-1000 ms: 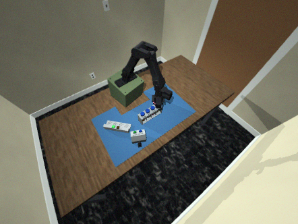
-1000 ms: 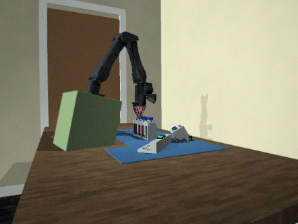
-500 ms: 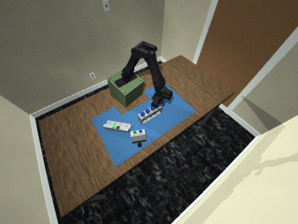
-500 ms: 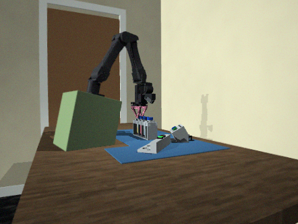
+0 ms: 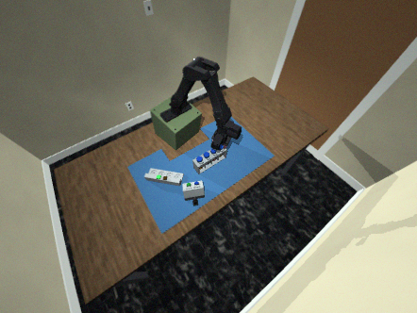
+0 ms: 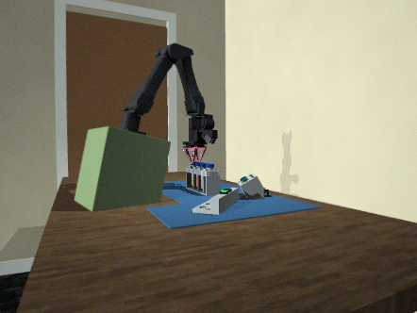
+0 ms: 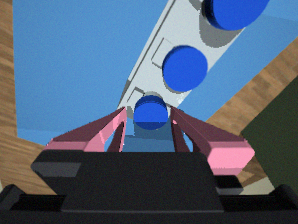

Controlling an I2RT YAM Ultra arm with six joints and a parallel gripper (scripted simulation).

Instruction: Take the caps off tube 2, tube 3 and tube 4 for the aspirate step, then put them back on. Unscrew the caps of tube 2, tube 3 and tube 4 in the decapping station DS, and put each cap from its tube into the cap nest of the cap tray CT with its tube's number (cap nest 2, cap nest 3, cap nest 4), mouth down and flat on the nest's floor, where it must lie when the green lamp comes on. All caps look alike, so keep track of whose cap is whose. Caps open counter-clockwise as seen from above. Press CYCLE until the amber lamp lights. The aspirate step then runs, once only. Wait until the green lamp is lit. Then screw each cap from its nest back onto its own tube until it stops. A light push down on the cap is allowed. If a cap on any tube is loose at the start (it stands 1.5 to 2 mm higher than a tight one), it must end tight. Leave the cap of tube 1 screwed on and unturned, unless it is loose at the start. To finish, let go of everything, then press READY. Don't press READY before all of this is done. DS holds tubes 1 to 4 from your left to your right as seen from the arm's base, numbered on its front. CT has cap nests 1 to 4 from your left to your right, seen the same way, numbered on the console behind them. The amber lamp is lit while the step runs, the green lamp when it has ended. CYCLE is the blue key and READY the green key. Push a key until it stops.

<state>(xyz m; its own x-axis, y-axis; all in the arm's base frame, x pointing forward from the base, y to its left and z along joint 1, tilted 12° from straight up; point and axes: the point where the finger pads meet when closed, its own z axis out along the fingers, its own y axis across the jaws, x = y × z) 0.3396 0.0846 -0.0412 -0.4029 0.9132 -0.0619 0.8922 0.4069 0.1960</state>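
Wooden table (image 5: 118,198) carries blue mat (image 5: 245,156). White decapping station (image 5: 210,161) stands on mat, holding row of tubes with round blue caps. Gripper (image 7: 150,125), pink fingers partly spread, straddles end cap (image 7: 150,112) with gaps either side, gripping nothing. Cap tray (image 5: 163,175) lies nearby, green lamp (image 5: 159,177) lit.

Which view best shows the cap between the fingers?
Wrist: the blue cap fills the gap between the parted pink fingers, apparently untouched. Top shows it mostly hidden under the gripper; exterior shows only small blue tops.
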